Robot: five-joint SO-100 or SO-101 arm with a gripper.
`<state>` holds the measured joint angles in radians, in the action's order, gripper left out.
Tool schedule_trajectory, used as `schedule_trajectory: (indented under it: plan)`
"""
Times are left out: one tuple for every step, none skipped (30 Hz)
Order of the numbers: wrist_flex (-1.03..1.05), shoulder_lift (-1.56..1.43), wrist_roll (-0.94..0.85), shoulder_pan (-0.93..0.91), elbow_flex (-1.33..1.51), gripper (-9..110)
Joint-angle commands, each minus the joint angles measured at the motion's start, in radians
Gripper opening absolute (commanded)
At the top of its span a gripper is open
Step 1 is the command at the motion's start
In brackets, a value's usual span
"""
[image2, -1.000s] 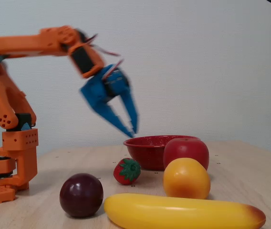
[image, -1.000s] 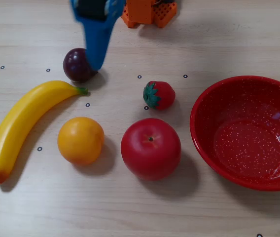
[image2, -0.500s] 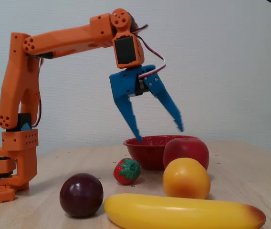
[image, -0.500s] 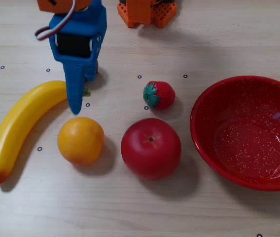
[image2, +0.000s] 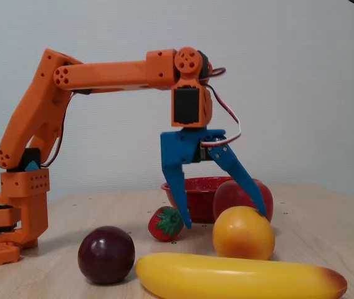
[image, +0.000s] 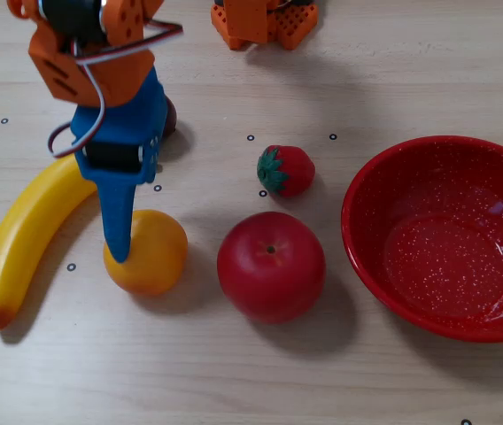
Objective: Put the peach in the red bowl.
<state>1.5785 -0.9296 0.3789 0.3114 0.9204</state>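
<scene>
The yellow-orange peach lies on the table between the banana and the red apple. My blue gripper hangs over it, open and empty, with the jaws spread wide. One fingertip is at the peach's top edge; I cannot tell whether it touches. The other fingertip is off to the left in the fixed view, near the strawberry. The red speckled bowl is empty at the right of the overhead view, beyond the apple.
A red apple lies between the peach and the bowl. A strawberry, a banana and a dark plum lie around. The arm base stands at the back.
</scene>
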Motion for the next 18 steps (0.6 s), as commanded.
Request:
schedule_trajectory:
  plan:
    - [-0.048, -0.023, 0.028, -0.005, -0.083, 47]
    - [-0.060, -0.009, 0.028, -0.009, -0.087, 47]
    - [-0.072, 0.006, 0.028, -0.011, -0.091, 47]
    - [-0.086, 0.020, 0.028, -0.014, -0.092, 47]
    - [-0.098, 0.032, 0.028, -0.017, -0.092, 47]
    - [-0.109, 0.043, 0.029, -0.020, -0.092, 48]
    - [-0.121, 0.054, 0.031, -0.020, -0.092, 48]
    - [-0.129, 0.063, 0.032, -0.021, -0.092, 48]
    - [-0.135, 0.071, 0.032, -0.025, -0.092, 48]
    - [-0.141, 0.075, 0.032, -0.026, -0.089, 48]
    - [-0.147, 0.081, 0.032, -0.028, -0.087, 49]
    - [-0.150, 0.086, 0.032, -0.031, -0.087, 49]
    - [-0.155, 0.091, 0.032, -0.032, -0.087, 49]
    - [-0.161, 0.094, 0.032, -0.035, -0.087, 49]
    - [-0.164, 0.094, 0.032, -0.038, -0.089, 50]
    - [-0.166, 0.097, 0.034, -0.040, -0.094, 50]
    - [-0.166, 0.097, 0.034, -0.041, -0.101, 50]
    - [-0.166, 0.097, 0.038, -0.044, -0.103, 50]
